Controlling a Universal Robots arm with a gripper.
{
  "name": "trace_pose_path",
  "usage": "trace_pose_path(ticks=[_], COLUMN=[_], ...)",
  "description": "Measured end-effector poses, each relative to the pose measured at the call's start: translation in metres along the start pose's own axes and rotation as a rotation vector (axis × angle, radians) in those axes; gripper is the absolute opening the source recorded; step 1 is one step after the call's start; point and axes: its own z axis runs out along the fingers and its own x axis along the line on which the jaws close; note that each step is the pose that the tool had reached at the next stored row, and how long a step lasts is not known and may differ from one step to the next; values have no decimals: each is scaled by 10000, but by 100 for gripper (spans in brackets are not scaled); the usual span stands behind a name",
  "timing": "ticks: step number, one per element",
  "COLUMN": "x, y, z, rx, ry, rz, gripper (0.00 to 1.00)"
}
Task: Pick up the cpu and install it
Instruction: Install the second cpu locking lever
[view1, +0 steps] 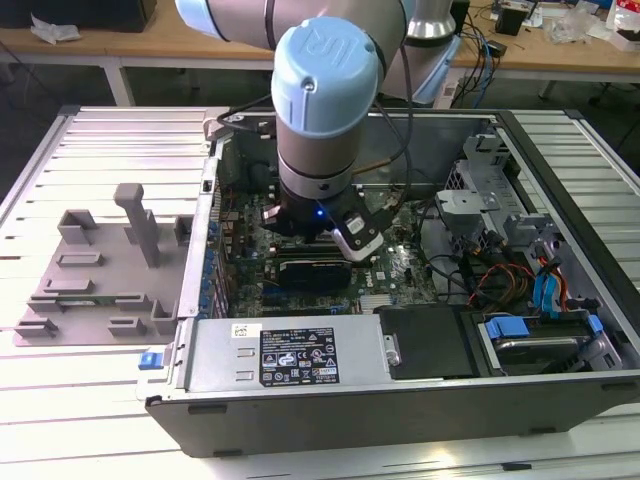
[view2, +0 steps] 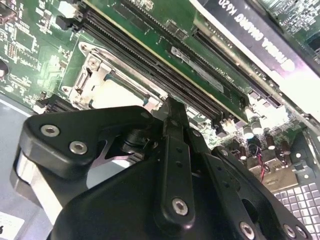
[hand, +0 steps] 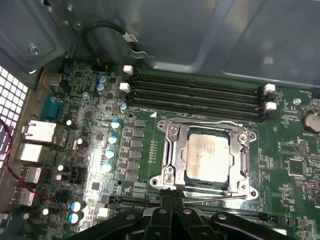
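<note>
Inside the open computer case (view1: 400, 400), the arm's wrist (view1: 318, 150) reaches down over the green motherboard (hand: 95, 130), with the gripper (hand: 170, 202) poised just above the board surface. In both wrist views the black gripper linkage fills the near edge of the picture, and its fingers (view2: 172, 117) come together to a single narrow tip with nothing held between them; the jaws are pressed together and empty.

The cpu (hand: 206, 156) lies flat in the metal-framed socket (hand: 167, 150) on the motherboard, its silvery top plate facing up and its edges square with the frame. The gripper tip sits just beside the socket frame's near edge, apart from the cpu itself. A row of black memory slots (hand: 195, 95) runs along the far side of the socket. In the second wrist view the cpu (view2: 117, 95) shows partly behind the gripper body.

On the exterior view's left, a grey fixture (view1: 100, 270) rests on the slatted table (view1: 90, 400) beside the case.
</note>
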Motion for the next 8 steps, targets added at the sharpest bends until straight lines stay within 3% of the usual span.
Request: trace_pose_path(ticks=[6,8], x=[55,87], y=[-11,-20], z=[2,33], rx=[-107,-133], ry=[-50,-67], rz=[-9,-9], gripper=[11,11])
